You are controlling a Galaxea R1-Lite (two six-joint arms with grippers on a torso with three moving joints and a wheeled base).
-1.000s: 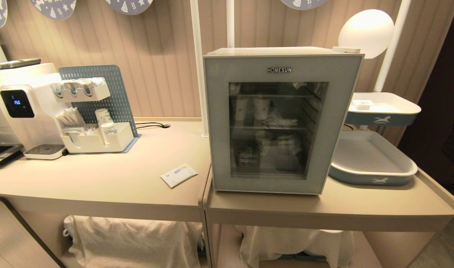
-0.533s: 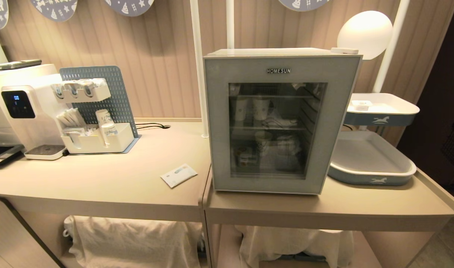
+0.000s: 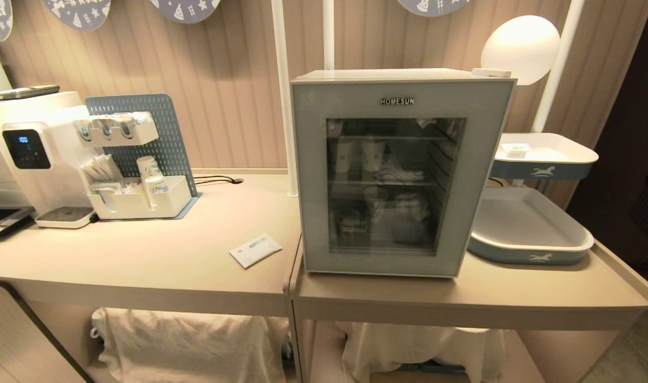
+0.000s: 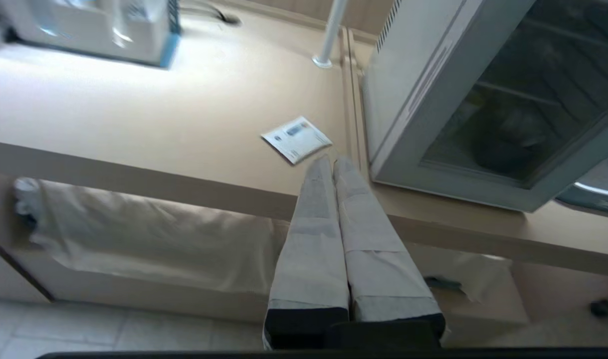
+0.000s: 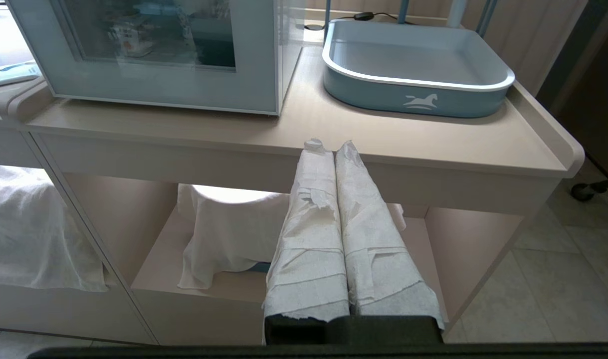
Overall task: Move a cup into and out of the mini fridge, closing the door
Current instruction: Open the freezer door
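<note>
Here, the mini fridge [image 3: 403, 170] stands with its door [image 3: 313, 175] closed, the cup [image 3: 347, 222] a faint shape on the bottom shelf behind the glass. It looks light and thin-walled, best pinched gently below its rim. Only the wrist views show the left gripper [image 4: 332, 162] and right gripper [image 5: 327, 145], both clenched and empty.

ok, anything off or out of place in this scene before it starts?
Only a flat white packet lying loose and askew on the counter, left of the mini fridge. The door sits flush, nothing spilled, and the tape on the right gripper is frayed.
</note>
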